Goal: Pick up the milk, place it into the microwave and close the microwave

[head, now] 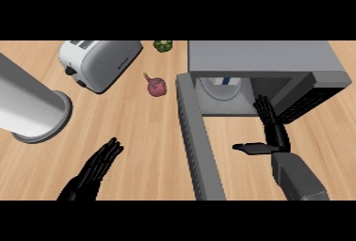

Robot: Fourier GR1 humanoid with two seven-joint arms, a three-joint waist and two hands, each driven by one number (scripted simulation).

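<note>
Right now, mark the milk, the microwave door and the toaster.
milk (pixel 221 92): head view, on its white body.
microwave door (pixel 198 141): head view, middle of the open door's panel.
toaster (pixel 104 59): head view, on its white side wall.

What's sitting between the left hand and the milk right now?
In the head view, bare counter and then the open microwave door lie between the left hand and the milk.
</note>
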